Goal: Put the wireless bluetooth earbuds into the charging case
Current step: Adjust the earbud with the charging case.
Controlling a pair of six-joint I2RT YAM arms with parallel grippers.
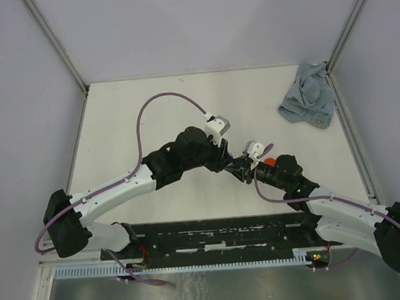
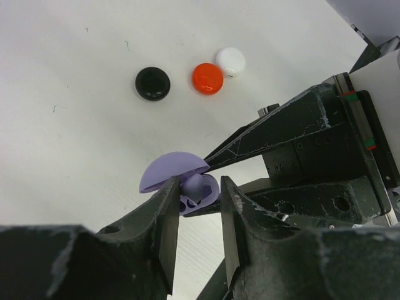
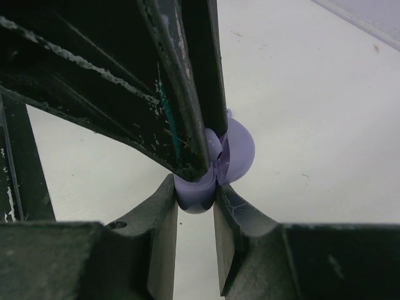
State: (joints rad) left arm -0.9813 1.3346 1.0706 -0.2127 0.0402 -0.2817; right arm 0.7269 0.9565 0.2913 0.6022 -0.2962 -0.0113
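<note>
A lilac charging case [image 2: 170, 171] is held off the table with its lid up. A lilac earbud [image 2: 194, 185] sits in its base. The tips of my left gripper [image 2: 199, 184] straddle that earbud with a gap on the right side, so the jaws are open. My right gripper [image 3: 195, 189] is shut on the rounded base of the case [image 3: 196, 199], and its lid [image 3: 241, 150] leans away to the right. In the top view the two grippers meet mid-table, left gripper [image 1: 231, 163] against right gripper [image 1: 243, 166]. Other earbuds are out of view.
Three round discs lie on the table beyond the case: black [image 2: 152, 83], red [image 2: 207, 78] and white [image 2: 230, 61]. A crumpled blue cloth [image 1: 309, 103] lies at the back right. White walls and metal posts enclose the table.
</note>
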